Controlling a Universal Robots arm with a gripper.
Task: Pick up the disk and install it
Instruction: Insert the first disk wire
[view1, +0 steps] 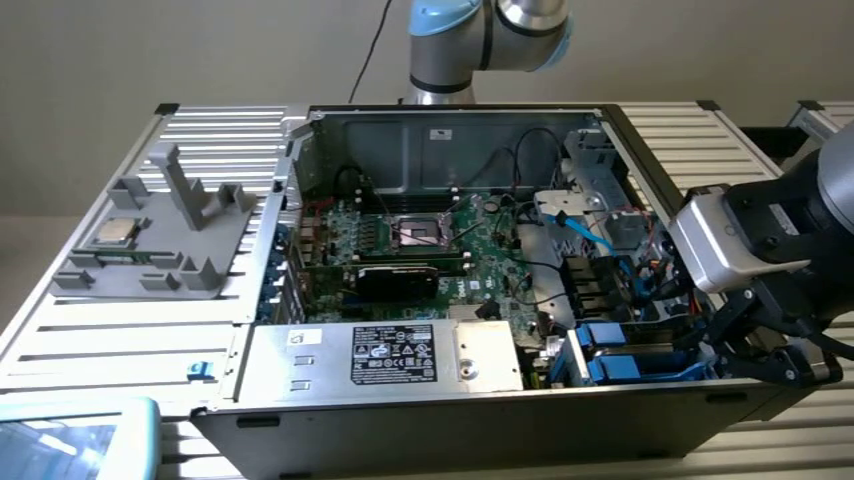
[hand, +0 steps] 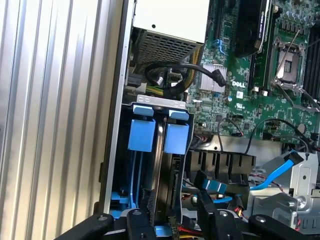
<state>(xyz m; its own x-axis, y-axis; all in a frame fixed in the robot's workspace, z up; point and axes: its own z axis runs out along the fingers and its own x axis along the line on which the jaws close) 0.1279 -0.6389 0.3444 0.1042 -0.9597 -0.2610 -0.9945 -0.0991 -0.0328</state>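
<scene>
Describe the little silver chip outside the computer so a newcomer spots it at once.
Start at the open computer case; on the exterior view's left of it, a grey fixture with upright posts lies on the slatted table. The chip rests on the fixture's side farthest from the case: small, square, shiny silver, where everything around is matte grey.

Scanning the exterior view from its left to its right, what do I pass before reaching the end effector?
Processor chip on the grey holder → silver power supply box with the sticker → blue carrier tabs in the drive bay → end effector.
</scene>
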